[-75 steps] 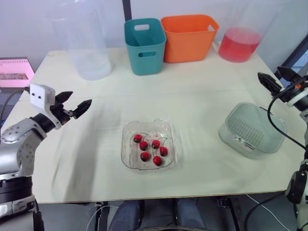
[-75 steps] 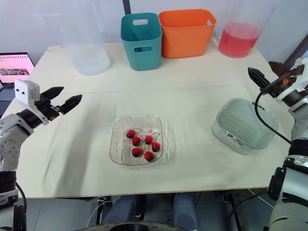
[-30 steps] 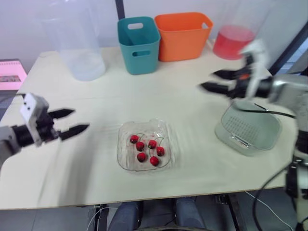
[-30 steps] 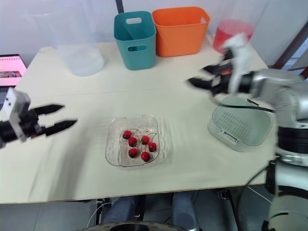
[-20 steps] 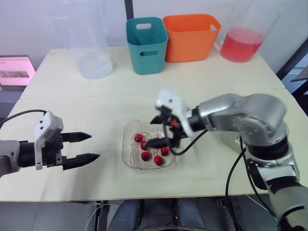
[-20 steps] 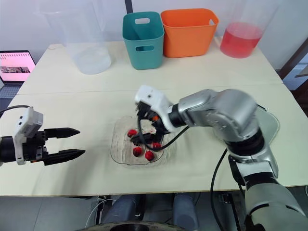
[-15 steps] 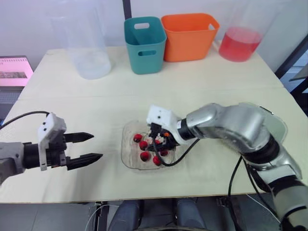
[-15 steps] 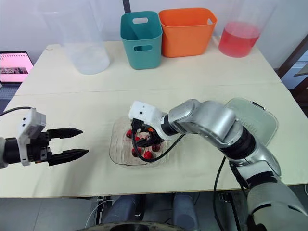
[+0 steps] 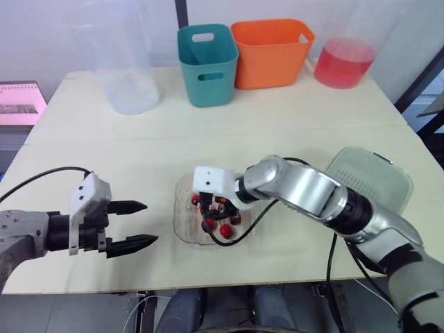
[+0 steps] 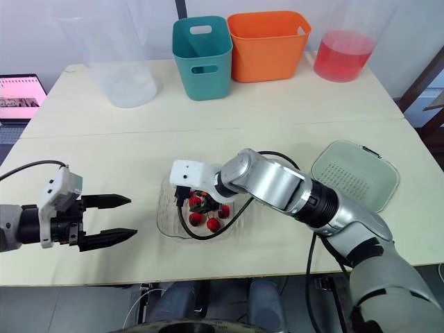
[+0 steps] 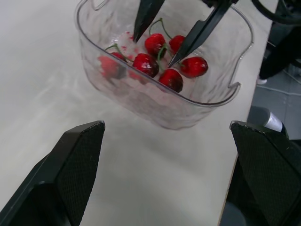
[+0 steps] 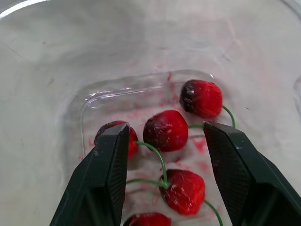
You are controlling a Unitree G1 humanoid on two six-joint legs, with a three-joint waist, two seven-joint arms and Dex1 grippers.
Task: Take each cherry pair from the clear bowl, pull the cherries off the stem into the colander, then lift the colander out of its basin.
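Right pincer [image 12: 164,128]: spread inside the bowl [image 11: 188,113], straddling a cherry [image 12: 165,130].
Left pincer [image 9: 150,223]: spread, empty, above the bench [image 9: 277,132] near the bowl.
Colander [image 9: 368,184]: well apart, rightward.

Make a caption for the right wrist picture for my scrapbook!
Open right gripper poised over stemmed cherries in the clear bowl.

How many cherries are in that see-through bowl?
6 cherries, all bunched together in the clear bowl, under the right gripper's open fingers. One looks blurred through the bowl's wall, and the gripper might hide more from above.
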